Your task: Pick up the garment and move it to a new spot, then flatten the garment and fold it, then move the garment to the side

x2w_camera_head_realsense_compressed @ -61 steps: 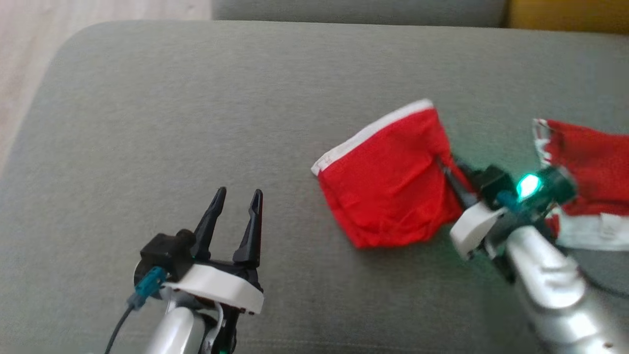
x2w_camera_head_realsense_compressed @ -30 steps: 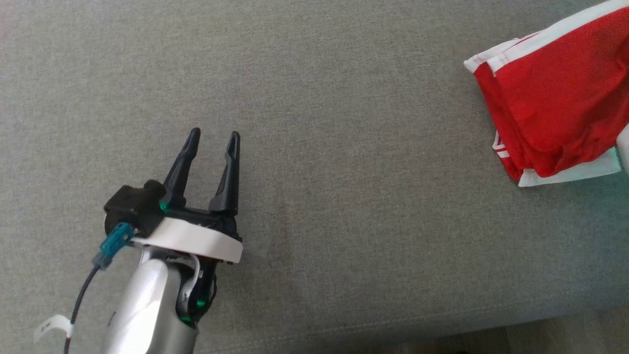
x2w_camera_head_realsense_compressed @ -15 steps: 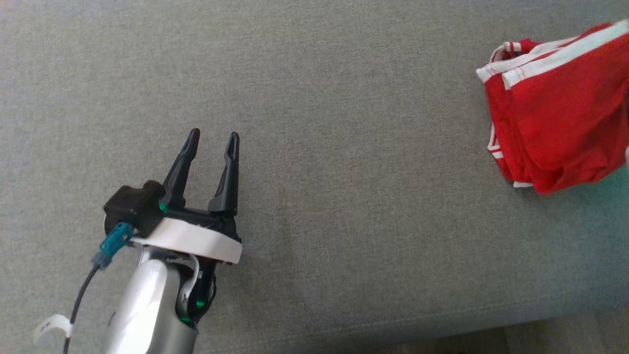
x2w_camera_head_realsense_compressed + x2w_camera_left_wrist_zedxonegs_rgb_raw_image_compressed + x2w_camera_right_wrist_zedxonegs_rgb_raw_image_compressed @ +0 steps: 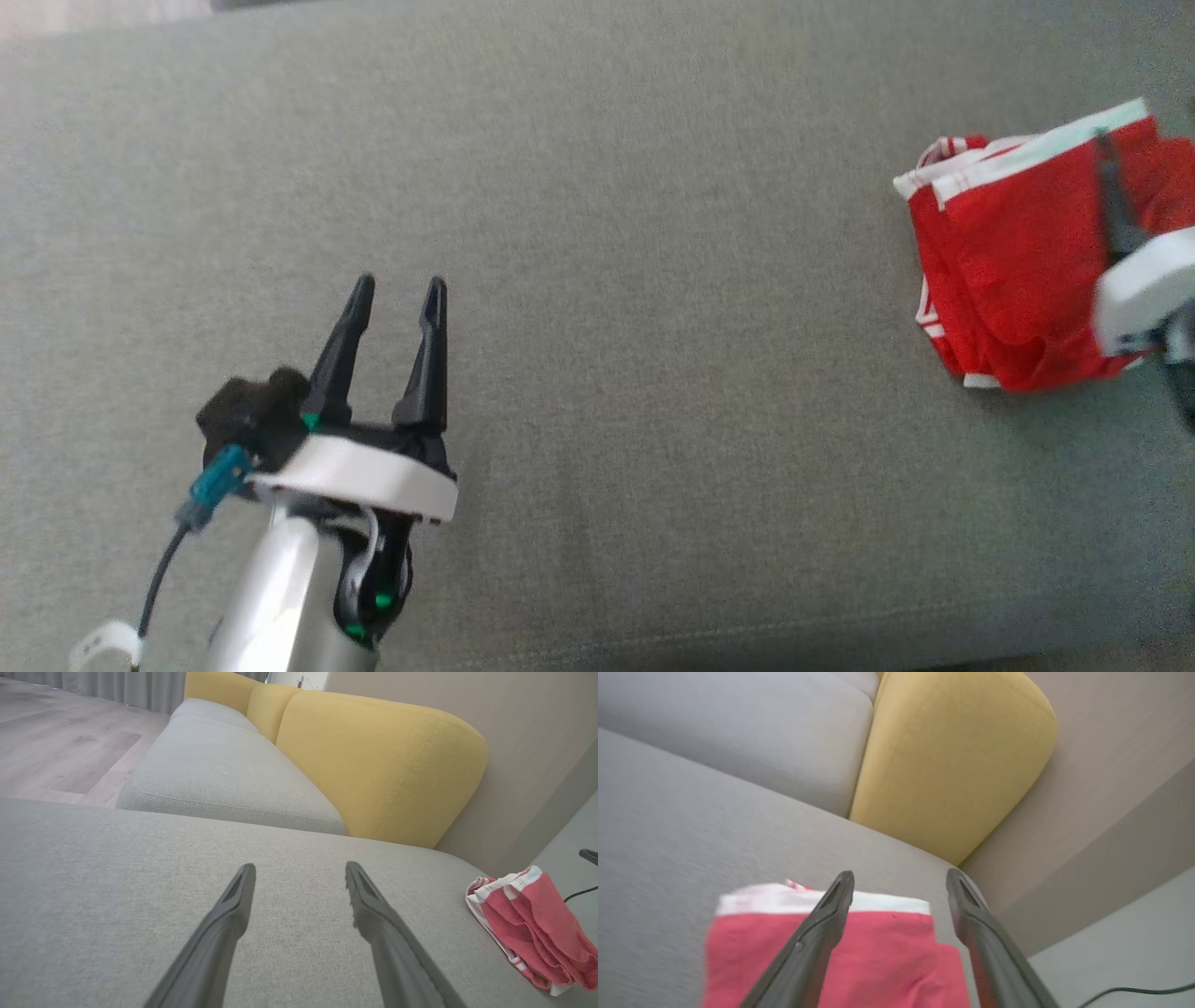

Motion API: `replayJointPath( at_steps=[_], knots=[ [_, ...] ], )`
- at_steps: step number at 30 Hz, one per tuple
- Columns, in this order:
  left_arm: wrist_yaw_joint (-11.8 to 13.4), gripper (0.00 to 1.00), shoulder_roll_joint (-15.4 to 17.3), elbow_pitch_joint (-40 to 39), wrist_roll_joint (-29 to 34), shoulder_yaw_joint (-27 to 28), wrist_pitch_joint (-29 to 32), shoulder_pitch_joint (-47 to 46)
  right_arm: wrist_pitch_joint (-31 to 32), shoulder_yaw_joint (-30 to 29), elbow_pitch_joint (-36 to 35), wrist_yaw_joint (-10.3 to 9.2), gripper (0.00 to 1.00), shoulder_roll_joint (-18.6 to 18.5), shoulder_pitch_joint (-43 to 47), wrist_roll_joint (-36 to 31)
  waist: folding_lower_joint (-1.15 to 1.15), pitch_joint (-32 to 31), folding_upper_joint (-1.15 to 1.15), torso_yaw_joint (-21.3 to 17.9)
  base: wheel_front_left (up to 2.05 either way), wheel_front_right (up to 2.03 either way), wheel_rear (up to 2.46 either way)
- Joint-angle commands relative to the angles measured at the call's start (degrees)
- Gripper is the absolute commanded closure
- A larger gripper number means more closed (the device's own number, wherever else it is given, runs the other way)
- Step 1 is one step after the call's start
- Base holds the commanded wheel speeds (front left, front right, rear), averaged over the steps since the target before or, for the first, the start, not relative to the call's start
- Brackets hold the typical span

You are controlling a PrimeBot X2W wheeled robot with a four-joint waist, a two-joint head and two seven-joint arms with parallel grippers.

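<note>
head view, left gripper [image 4: 400, 280]: fingers spread wide with nothing between them, hanging over the grey cushion [image 4: 653, 233] not far from its front edge
head view, garment [image 4: 1008, 271]: red with white trim, bunched in a folded heap right by the cushion's right edge, well apart from the left gripper
head view, right arm: its white wrist collar [image 4: 1141, 289] sits over the heap's right side, and one dark finger lies across the red cloth
left wrist view, cushion: plain grey fabric between the two spread fingers; the garment is off at the right edge
left wrist view, background: a second grey seat [image 4: 219, 774], a yellow backrest [image 4: 373, 765] and wood floor [image 4: 56, 751]
right wrist view, right gripper [image 4: 900, 873]: fingers wide apart, not pinching anything. The left finger crosses the red cloth and its white band, the right finger is past the cloth near the cushion's far corner. Touching or just above it, honestly can't tell
right wrist view, black cable [image 4: 1134, 991]: down below the cushion's edge, bottom right
</note>
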Motion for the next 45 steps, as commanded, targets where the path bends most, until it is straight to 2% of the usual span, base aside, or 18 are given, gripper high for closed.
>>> replayJointPath(
  at_steps=[1, 8, 13, 17, 22, 27, 35, 39, 45],
  knots=[
    [0.51, 0.00, 0.28, -1.85, -0.52, 1.56, -0.69, 0.38, -1.24, 1.35, -2.56, 0.20, 0.00, 0.80, -0.88, 1.06, 0.00, -2.70, 0.00, 0.87, 0.00, 0.00, 0.00],
    [2.13, 0.00, 0.28, -2.53, -1.26, 2.59, -0.69, 2.68, -6.60, 3.32, -3.66, 0.20, 0.00, 9.75, 1.37, 6.68, 0.00, -8.67, 0.00, 2.92, 0.00, 0.00, 0.00],
    [2.59, 0.00, 0.28, -2.23, -0.74, 3.41, -0.69, 5.94, -12.55, 3.81, -2.88, 0.20, 0.00, 16.81, 7.66, 8.37, 0.00, -13.40, 0.00, 4.63, 0.00, 0.00, 0.00],
    [3.30, 0.00, 0.28, -2.56, 0.10, 4.26, -0.69, 8.99, -17.01, 3.90, -1.89, 0.20, 0.00, 19.75, 12.28, 9.73, 0.00, -15.32, 0.00, 4.87, 0.00, 0.00, 0.00],
    [2.97, 0.00, 0.28, -3.10, 2.59, 3.82, -0.69, 11.68, -21.00, 3.44, 0.61, 0.20, 0.00, 20.96, 16.82, 11.36, 0.00, -16.11, 0.00, 4.96, 0.00, 0.00, 0.00],
    [3.83, 0.00, 0.28, -3.70, 2.62, 4.19, -0.69, 13.23, -23.63, 4.86, 2.39, 0.20, 0.00, 21.01, 18.66, 13.42, 0.00, -16.55, 0.00, 4.83, 0.00, 0.00, 0.00],
    [4.62, 0.00, 0.28, -4.08, 3.18, 4.90, -0.69, 13.46, -24.63, 4.43, 2.97, 0.20, 0.00, 21.02, 18.60, 12.91, 0.00, -16.49, 0.00, 4.41, 0.00, 0.00, 0.00],
    [5.34, 0.00, 0.28, -4.83, 5.73, 5.37, -0.69, 13.31, -24.73, 4.60, 2.94, 0.20, 0.00, 21.03, 18.47, 12.51, 0.00, -16.45, 0.00, 4.33, 0.00, 0.00, 0.00],
    [5.65, 0.00, 0.28, -5.03, 3.34, 6.04, -0.69, 13.77, -24.75, 5.09, 2.67, 0.20, 0.00, 21.03, 18.36, 12.18, 0.00, -16.48, 0.00, 4.32, 0.00, 0.00, 0.00]
  ],
)
